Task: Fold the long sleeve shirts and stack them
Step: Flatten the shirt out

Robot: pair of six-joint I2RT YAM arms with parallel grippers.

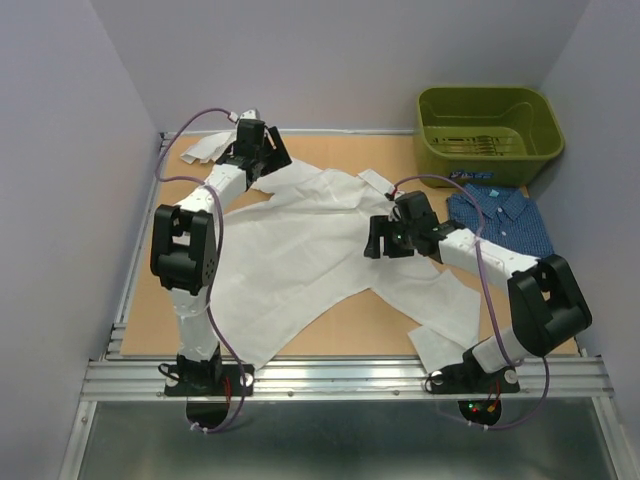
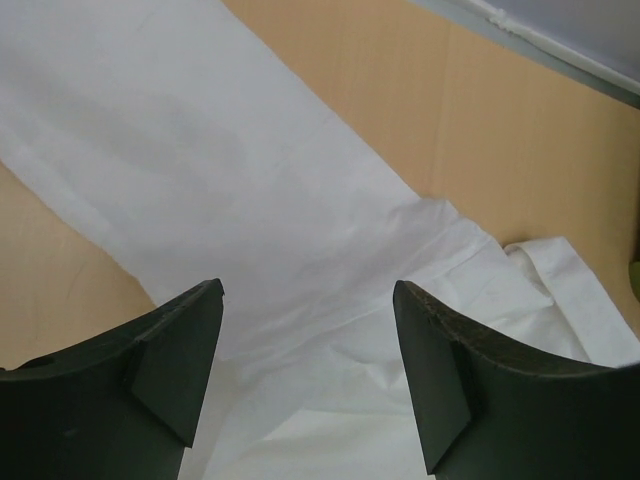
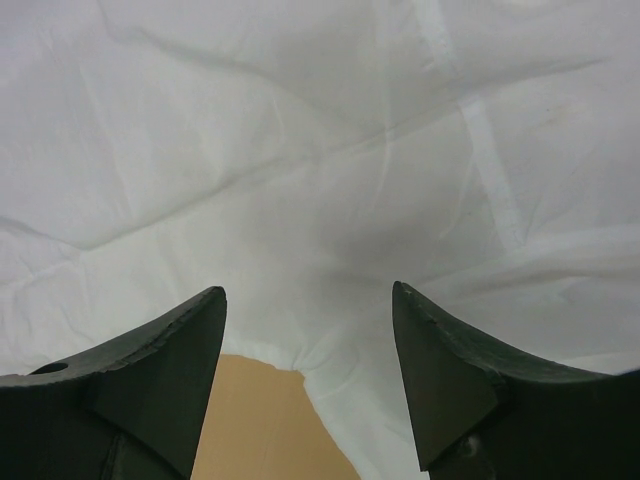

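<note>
The white shirt (image 1: 300,250) lies spread flat across the middle of the table, sleeves out to the far left and near right. The dark blue patterned shirt (image 1: 505,218) lies folded at the right, in front of the bin. My left gripper (image 1: 262,160) is open and empty above the shirt's far left shoulder and sleeve (image 2: 300,230). My right gripper (image 1: 378,240) is open and empty just above the shirt's right armpit (image 3: 320,330), where table shows between the fingers.
An olive-green plastic bin (image 1: 488,130) stands at the far right corner. Purple walls close in the table on three sides. The metal rail (image 1: 340,378) runs along the near edge by the arm bases.
</note>
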